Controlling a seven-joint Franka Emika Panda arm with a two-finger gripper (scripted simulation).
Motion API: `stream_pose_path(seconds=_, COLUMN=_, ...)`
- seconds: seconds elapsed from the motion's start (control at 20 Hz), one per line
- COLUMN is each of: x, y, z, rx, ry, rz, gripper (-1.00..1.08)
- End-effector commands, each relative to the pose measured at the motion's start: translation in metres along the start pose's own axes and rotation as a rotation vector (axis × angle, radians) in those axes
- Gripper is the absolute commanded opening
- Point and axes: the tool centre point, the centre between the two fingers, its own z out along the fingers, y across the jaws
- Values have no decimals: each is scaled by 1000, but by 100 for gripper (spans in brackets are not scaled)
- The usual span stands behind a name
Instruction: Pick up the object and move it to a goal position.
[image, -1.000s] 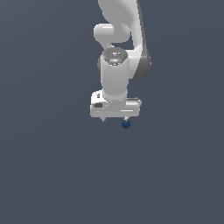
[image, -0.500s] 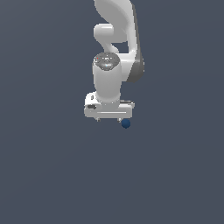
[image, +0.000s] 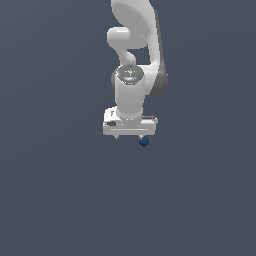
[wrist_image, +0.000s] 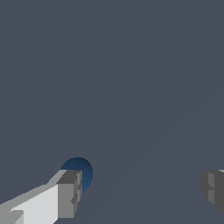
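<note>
Blue ball (wrist_image: 78, 171) behind one finger (wrist_image: 69, 194) (jaws wide)

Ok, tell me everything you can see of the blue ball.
The blue ball is small, smooth, dark blue and round, much narrower than the gripper. In the wrist view it sits partly hidden behind one finger, not centred between the open fingers. Whether that finger touches it cannot be told. It is not gripped.

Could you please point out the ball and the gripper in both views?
ball (image: 144, 142), exterior view, its centre
ball (wrist_image: 84, 168), wrist view, its visible upper part
gripper (image: 129, 137), exterior view, between the fingertips
gripper (wrist_image: 142, 188), wrist view, gap between the fingertips
</note>
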Motion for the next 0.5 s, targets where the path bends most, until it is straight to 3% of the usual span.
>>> stream_pose_path(seconds=0.0, x=-7, y=-13, z=11, rx=0, ry=-1, rz=-15, gripper=100)
stream_pose_path(seconds=0.45, x=-46, y=-65, z=56, rx=4, ry=-4, rz=-82, gripper=100)
